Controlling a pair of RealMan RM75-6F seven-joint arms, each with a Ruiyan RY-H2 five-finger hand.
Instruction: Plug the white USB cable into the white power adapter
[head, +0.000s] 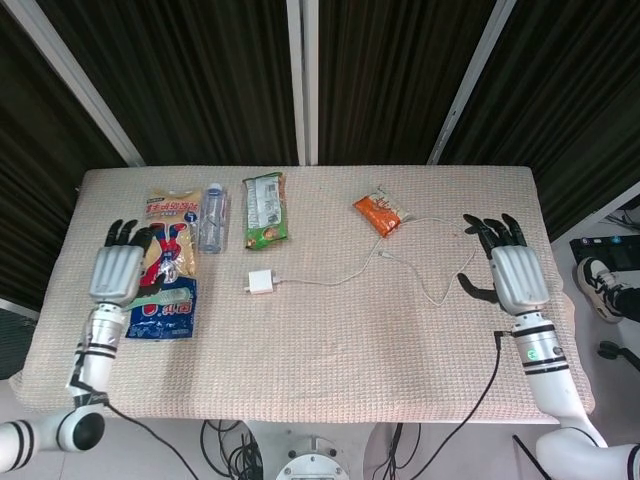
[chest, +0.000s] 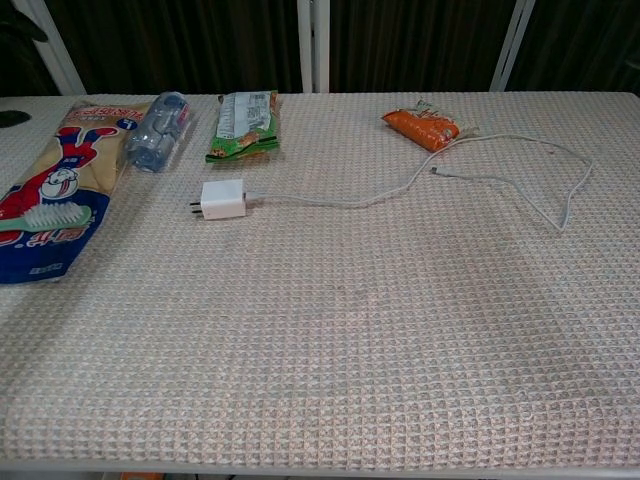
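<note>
A worktop (head: 330, 340) under a pale waffle-weave cloth stands before dark curtains, and the adapter (chest: 223, 199) lies left of its middle with the cable (chest: 500, 175) plugged in and looping toward the right edge. The left hand (head: 115, 272) at the left edge and the right hand (head: 515, 273) at the right edge hold nothing, fingers apart. The left hand's fingertips show at the chest view's upper left edge.

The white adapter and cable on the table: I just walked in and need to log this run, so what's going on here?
Nothing is being handled right now. The white power adapter lies on the table with the white USB cable joined to it, trailing right past the orange snack packet. The left hand hovers open at the table's left edge, the right hand open at the right edge, both empty. The plugging looks done.
</note>
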